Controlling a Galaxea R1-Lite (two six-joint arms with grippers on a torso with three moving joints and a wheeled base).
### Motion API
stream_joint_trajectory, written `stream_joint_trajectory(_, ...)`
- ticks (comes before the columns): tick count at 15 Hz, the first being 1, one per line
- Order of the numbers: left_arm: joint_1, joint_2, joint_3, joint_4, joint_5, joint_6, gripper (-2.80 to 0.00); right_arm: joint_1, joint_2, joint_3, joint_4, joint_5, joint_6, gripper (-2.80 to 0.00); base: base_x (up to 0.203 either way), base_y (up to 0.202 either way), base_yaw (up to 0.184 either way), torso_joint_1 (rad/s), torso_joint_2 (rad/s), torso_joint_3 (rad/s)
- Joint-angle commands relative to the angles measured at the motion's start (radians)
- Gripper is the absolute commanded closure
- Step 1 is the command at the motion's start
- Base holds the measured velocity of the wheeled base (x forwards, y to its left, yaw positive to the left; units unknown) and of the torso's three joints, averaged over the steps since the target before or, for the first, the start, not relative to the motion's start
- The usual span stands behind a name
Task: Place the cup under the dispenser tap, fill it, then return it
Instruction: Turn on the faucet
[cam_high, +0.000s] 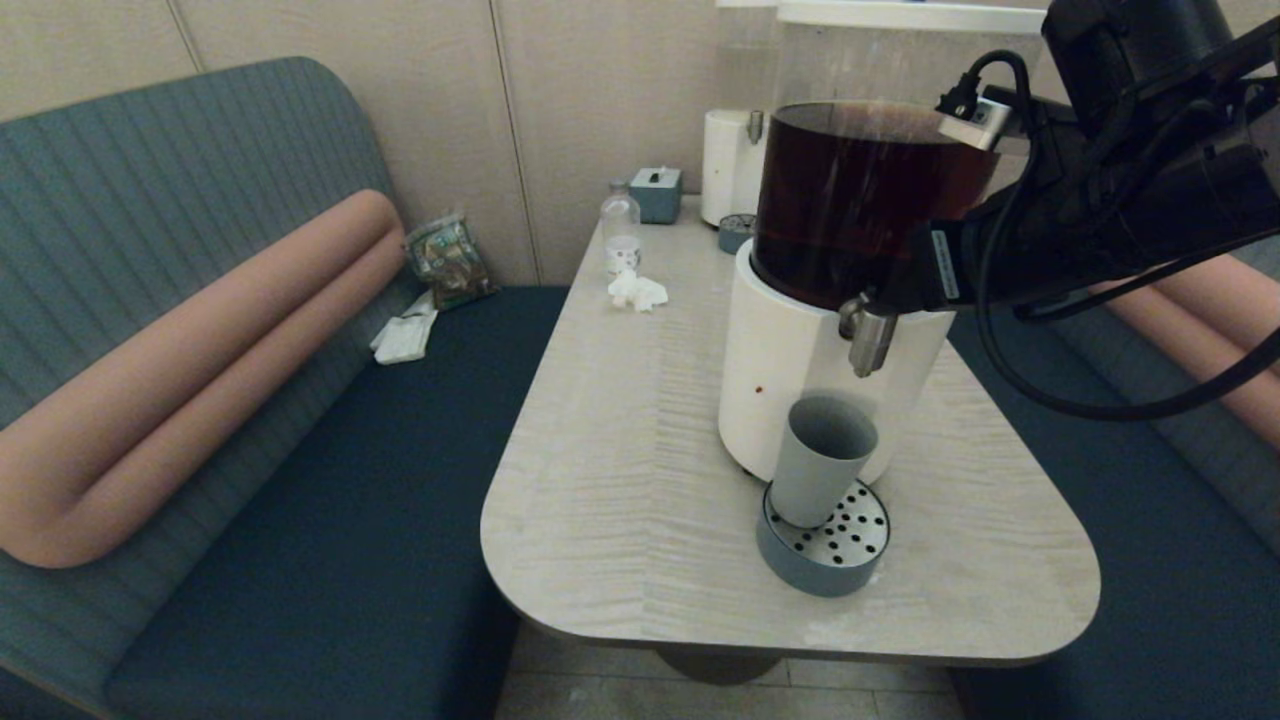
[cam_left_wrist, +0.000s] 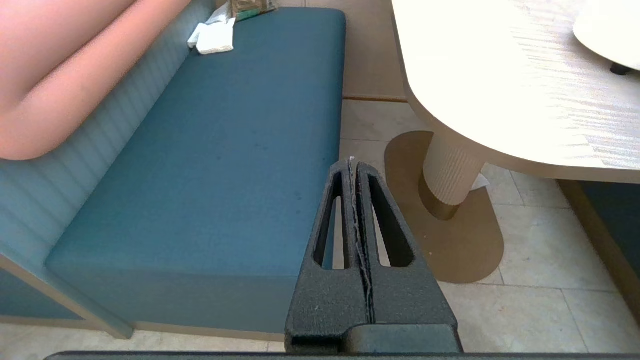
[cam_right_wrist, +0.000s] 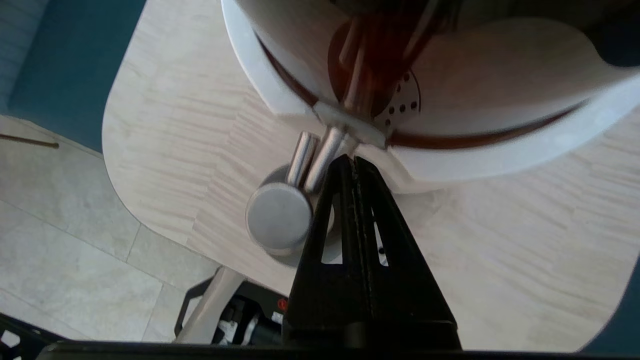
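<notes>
The right gripper (cam_right_wrist: 353, 162), fingers pressed together and holding nothing, sits at the dispenser tap (cam_high: 866, 335) beside its lever. The cup (cam_high: 822, 457) stands on the drip tray (cam_high: 800, 570) under it, slightly off-centre, so liquid could splash. The left gripper (cam_left_wrist: 353, 167) hangs closed beside the bench. A clear bottle (cam_high: 620, 232) stands well apart.

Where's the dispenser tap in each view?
Head view: dispenser tap juts from the white base right of centre, above the cup.
Left wrist view: not in it.
Right wrist view: tap at centre, at the shut right gripper tips.
Shared landmark: pale wood table.
</notes>
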Motion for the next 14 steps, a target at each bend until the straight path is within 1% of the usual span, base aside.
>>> stream_joint_trajectory(1, 0.0, 0.0, 0.0, 0.0, 0.0, 0.0, 0.0, 0.001, 0.004, 0.0, 0.0, 0.001, 0.002, 0.0, 0.0, 0.0, 0.0, 0.0, 0.0, 0.0)
stream_joint_trajectory(8, 0.0, 0.0, 0.0, 0.0, 0.0, 0.0, 0.0, 0.005, 0.008, 0.0, 0.0, 0.004, -0.001, 0.0, 0.0, 0.0, 0.0, 0.0, 0.0, 0.0)
stream_joint_trajectory(14, 0.0, 0.0, 0.0, 0.0, 0.0, 0.0, 0.0, 0.013, 0.02, 0.0, -0.029, 0.005, -0.003, 0.0, 0.0, 0.0, 0.0, 0.0, 0.0, 0.0)
